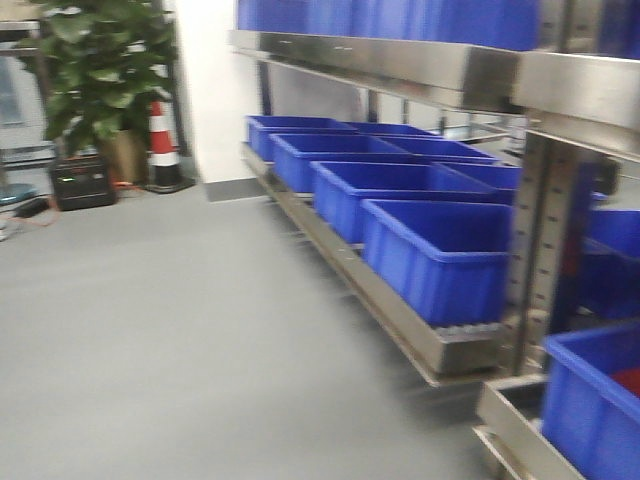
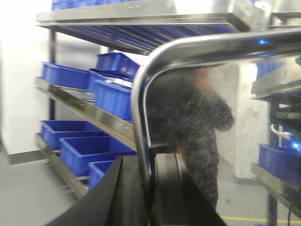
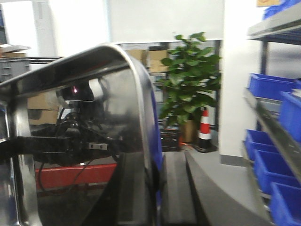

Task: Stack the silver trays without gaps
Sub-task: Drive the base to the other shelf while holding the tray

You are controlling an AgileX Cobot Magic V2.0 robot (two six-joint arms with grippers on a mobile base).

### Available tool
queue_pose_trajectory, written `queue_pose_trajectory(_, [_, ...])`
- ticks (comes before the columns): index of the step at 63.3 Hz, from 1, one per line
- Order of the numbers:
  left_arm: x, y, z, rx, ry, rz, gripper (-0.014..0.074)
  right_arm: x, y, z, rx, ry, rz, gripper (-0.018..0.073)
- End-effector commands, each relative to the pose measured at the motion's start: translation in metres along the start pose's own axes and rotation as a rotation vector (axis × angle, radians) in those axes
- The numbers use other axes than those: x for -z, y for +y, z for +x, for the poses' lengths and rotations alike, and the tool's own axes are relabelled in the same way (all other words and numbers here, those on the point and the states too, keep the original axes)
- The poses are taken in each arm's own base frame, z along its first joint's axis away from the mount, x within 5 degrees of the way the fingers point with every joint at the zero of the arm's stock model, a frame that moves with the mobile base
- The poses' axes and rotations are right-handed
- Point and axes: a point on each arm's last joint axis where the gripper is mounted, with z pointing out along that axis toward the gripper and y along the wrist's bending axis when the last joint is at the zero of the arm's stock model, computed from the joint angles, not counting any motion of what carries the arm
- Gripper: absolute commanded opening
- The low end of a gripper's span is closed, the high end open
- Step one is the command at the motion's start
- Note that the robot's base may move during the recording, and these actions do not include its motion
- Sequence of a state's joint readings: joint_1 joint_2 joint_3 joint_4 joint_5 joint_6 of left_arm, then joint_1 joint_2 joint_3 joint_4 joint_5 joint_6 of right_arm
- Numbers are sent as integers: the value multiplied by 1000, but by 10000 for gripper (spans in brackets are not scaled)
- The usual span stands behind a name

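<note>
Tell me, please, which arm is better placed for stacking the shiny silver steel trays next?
Neither clearly: the left gripper and right gripper each clamp a silver steel tray by its rim, and no stack is in view.

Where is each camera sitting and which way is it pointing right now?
Front-facing: looks ahead over the floor at blue bins, potted plant, traffic cone; no robot parts.
Left wrist: behind left pincer, clamped on silver tray rim; bins behind.
Right wrist: behind right pincer, clamped on silver tray rim; faces plant.
Shared: front and right wrist both show plant and cone.
</note>
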State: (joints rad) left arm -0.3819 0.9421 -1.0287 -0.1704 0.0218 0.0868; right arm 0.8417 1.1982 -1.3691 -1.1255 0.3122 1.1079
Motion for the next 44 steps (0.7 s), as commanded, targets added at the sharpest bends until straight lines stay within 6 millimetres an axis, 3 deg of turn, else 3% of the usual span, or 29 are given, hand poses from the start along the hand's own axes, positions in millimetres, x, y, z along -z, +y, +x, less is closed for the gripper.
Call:
queue_pose_trajectory(1, [-1, -4, 2, -29, 19, 21, -16, 1, 28, -8, -48, -95, -249, -79])
queue_pose_trajectory(44, [-1, -4, 2, -29, 16, 21, -16, 2, 30, -9, -48, -106, -271, -79])
